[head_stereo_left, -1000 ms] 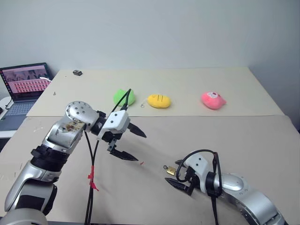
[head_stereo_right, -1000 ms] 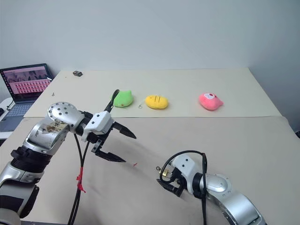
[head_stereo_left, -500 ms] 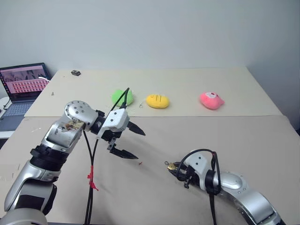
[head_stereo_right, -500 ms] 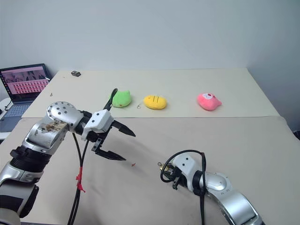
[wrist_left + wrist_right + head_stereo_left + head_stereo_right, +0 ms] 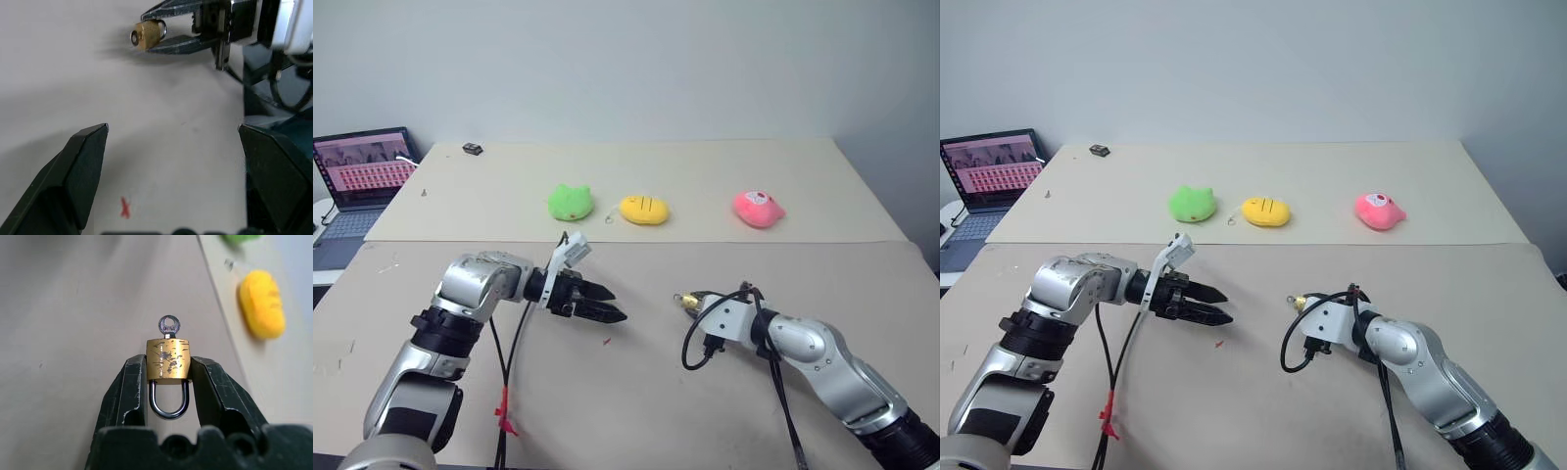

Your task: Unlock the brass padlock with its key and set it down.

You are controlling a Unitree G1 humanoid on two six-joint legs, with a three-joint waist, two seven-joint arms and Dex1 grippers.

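The brass padlock [image 5: 168, 360] is a small golden block, and my right gripper [image 5: 168, 364] is shut on its two sides. Its silver shackle [image 5: 168, 404] points back toward the wrist and looks closed. A silver key [image 5: 169, 326] sticks out of its far end. In the head views the padlock [image 5: 688, 302] hangs a little above the table, right of centre. My left gripper [image 5: 617, 304] is open, level with it and pointing at it across a gap. The left wrist view looks between the open fingers [image 5: 83, 161] at the padlock [image 5: 146, 34].
Green [image 5: 570, 201], yellow [image 5: 644, 209] and pink [image 5: 758, 209] plush toys lie in a row on the far table. A laptop [image 5: 362, 176] stands at far left, a small dark object [image 5: 473, 149] at the back. Black cables hang from both arms. A red mark [image 5: 607, 341] lies below the left gripper.
My right gripper has shut on the padlock, lifted it off the table and carried it forward. My left gripper has rolled, dropped a little and now points at the padlock.
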